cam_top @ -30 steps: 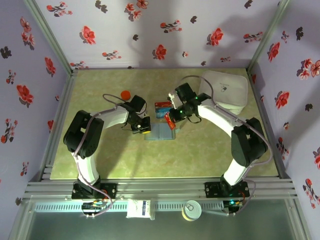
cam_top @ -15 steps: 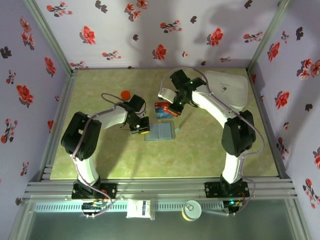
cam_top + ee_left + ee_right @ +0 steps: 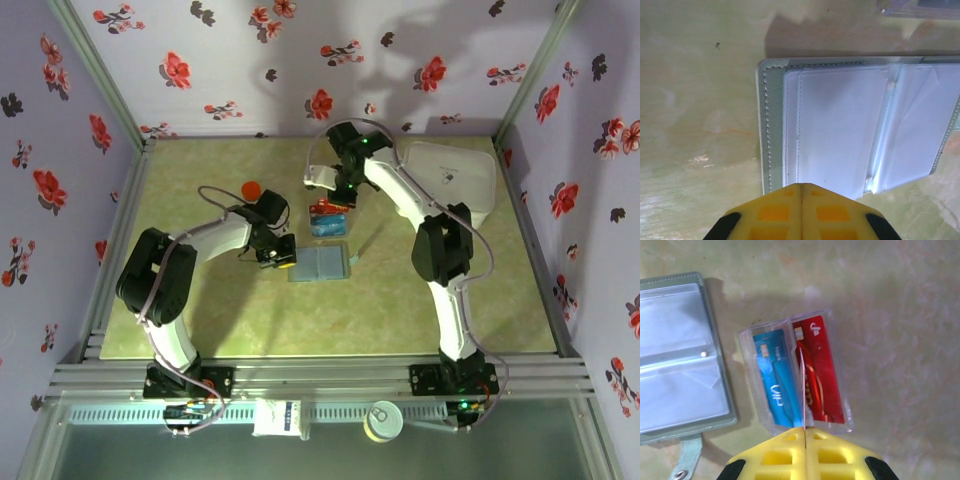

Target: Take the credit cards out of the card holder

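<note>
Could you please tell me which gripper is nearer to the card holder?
Left. The left gripper is shut right over the edge of the card holder. The right gripper is off to its side, above the clear tray, pinching a credit card.

The overhead view is brightly and evenly lit from above, soft arm shadows being thrown on the rear wall (image 3: 300, 70) at upper centre and right, and the side posts (image 3: 95, 70) are splayed by wide-angle distortion. In the left wrist view the left gripper (image 3: 801, 186) at the bottom edge is blurred, and the card holder (image 3: 840, 130) is washed pale by glare, a dark shadow laid above it. In the right wrist view the right gripper (image 3: 804, 429) is softened, while the credit cards (image 3: 775, 375) at centre are kept sharp.
</note>
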